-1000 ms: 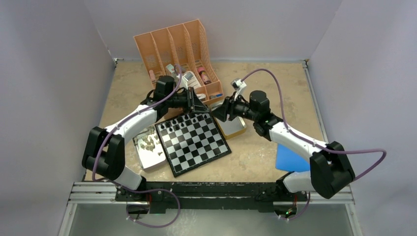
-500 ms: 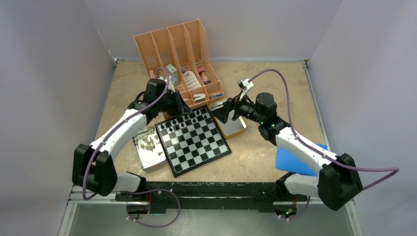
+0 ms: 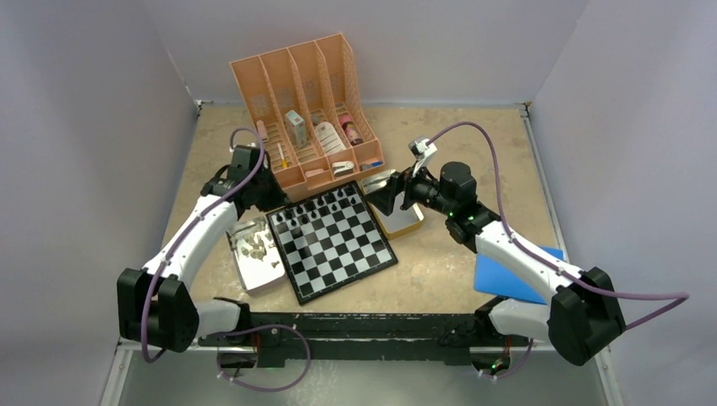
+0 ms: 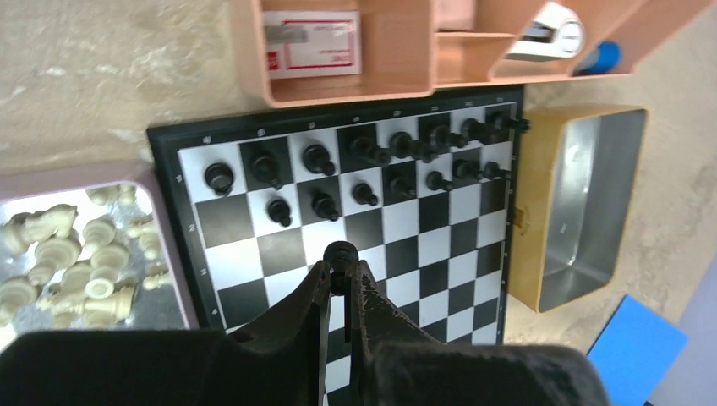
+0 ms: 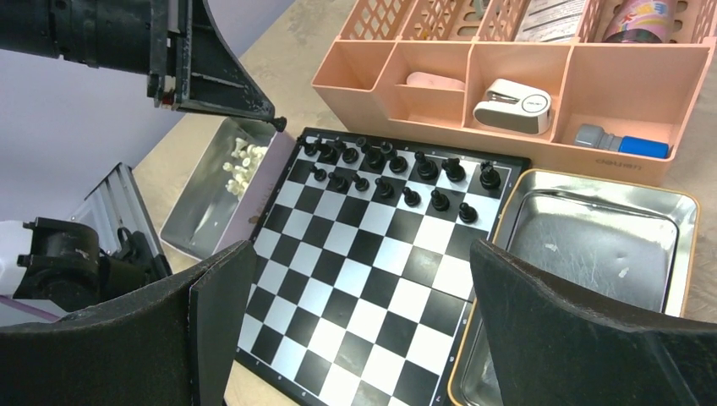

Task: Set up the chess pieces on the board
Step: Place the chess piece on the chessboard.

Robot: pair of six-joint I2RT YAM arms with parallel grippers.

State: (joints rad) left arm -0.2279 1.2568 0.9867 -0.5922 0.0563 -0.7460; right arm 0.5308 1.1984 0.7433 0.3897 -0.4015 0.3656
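Observation:
The board (image 3: 338,254) lies in the middle of the table, and black chess pieces (image 4: 372,152) fill most of its two far rows. Pale beige chess pieces (image 4: 80,254) lie heaped in a tray (image 3: 264,279) left of the board. My left gripper (image 4: 339,272) is shut on a black pawn (image 4: 340,252) and hangs over the board's left part near those rows. The right wrist view catches the left gripper (image 5: 275,123) above the board's far left corner. My right gripper (image 5: 362,249) stands wide open and empty above the metal tin right of the board.
A peach desk organizer (image 3: 309,101) with small bottles and boxes stands just behind the board. An empty yellow-rimmed metal tin (image 3: 404,222) touches the board's right edge. A blue sheet (image 3: 507,275) lies at the near right under the right arm.
My left gripper has pulled away to the left from beside the right gripper, carrying the black pawn. The right gripper has opened wide and drawn back slightly.

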